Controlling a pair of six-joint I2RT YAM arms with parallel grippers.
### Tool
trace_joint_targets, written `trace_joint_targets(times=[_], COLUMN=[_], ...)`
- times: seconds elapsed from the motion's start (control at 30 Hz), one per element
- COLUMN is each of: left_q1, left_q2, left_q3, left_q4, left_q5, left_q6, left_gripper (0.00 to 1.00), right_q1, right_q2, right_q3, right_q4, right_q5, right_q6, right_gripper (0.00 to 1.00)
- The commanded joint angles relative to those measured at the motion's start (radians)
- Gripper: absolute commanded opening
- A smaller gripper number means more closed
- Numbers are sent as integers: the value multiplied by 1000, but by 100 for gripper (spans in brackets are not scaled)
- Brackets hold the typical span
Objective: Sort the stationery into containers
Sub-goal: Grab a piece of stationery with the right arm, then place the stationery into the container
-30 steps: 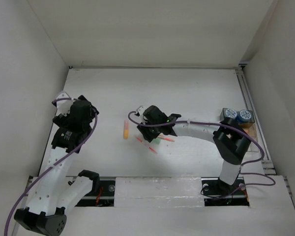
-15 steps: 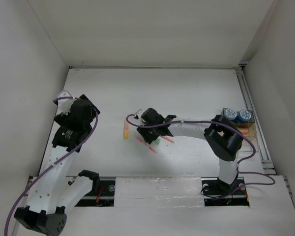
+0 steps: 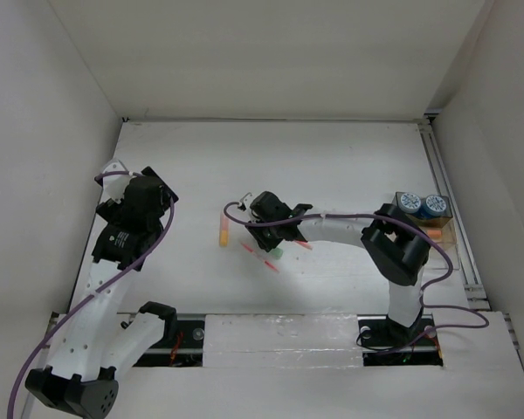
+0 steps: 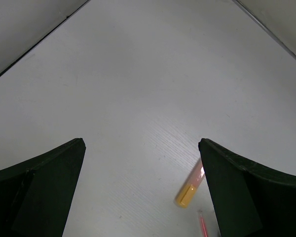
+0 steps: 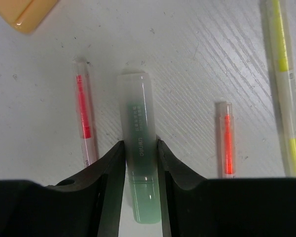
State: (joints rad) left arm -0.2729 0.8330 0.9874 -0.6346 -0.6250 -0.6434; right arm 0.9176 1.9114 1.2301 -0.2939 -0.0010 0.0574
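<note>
Between the fingers of the right gripper (image 5: 140, 150) lies the green marker (image 5: 138, 123), flat on the table (image 5: 197, 49). Both pads touch its sides, so the gripper is pinching it, apparently not yet raised. Just to either side of the gripper lie two red-pink pens (image 5: 84, 118). Farther to its right is a thin yellow pen (image 5: 283, 84), and ahead and to its left is the end of an orange marker (image 5: 27, 12). Well apart from the gripper, at the table's right edge, the tray (image 3: 445, 234) already holds the two blue-and-white rolls (image 3: 409, 202). Something orange shows in it too, though what it is cannot be told. My judgement is that the rolls are sorted, while the green marker, orange marker and pens remain to be carried over. The right wrist view alone shows the pads' contact and the yellow pen, which the arm hides from above. Only the top view shows the tray. The left wrist view shows the left gripper (image 4: 140, 145) spread wide and empty, with the orange marker just beside its right finger.
</note>
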Motion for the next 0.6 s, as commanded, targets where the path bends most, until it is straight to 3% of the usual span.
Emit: trace_joint_targets(times=[0.0,0.13,0.47,0.57], left_q1=[6,6,6,6], left_q2=[-18,-18,-18,-18], left_q3=[5,5,5,5], left_q4=[19,19,19,19], left_q5=[2,2,2,2], left_q6=[21,21,21,21], left_gripper=[100,100,100,100], right_q1=[7,-2,-180,-291], right_q2=[-1,-52,-296,-435], right_q3=[19,28,-49,-118], right_q4=[9,9,59,49], right_q5=[-4,6,-16,112], right_q6=[18,32,175,307], right_gripper=[15,0,0,0])
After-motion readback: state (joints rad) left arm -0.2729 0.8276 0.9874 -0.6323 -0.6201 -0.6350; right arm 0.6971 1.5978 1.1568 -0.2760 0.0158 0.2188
